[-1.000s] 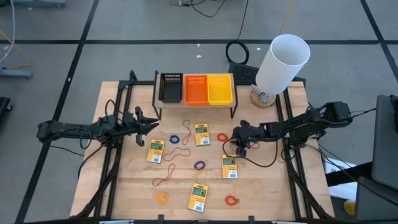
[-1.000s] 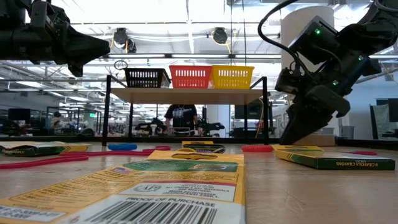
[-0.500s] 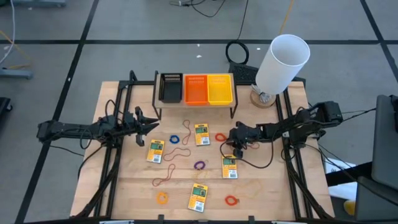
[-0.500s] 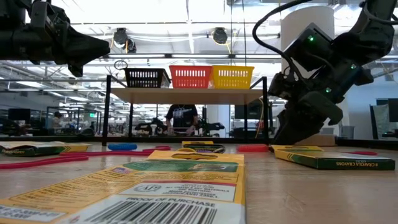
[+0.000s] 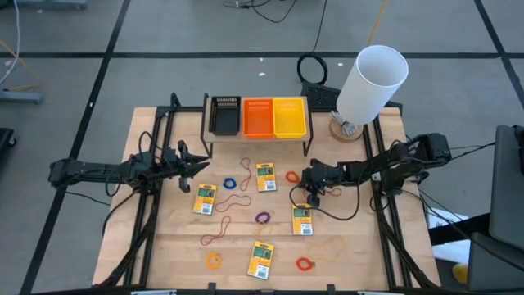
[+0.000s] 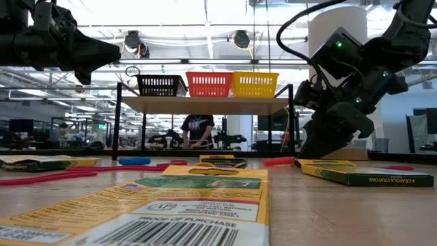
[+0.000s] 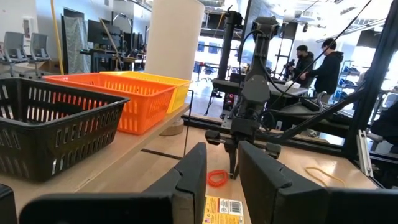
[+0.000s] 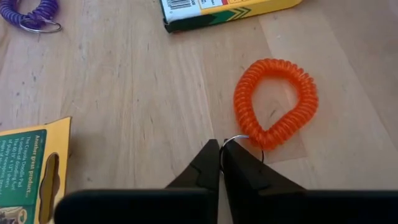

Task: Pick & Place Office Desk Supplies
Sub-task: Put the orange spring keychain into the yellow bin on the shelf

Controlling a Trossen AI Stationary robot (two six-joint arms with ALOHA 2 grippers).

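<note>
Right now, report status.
Right pincer shut on the key ring of the orange coil, at table level. Left pincer open, waiting at the left. Nothing in the way.

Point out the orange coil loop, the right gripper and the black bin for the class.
orange coil loop [image 8: 276,102], right wrist view, on its coiled band.
right gripper [image 8: 221,163], right wrist view, between its closed fingertips.
black bin [image 5: 223,115], high view, on its mesh floor.
</note>
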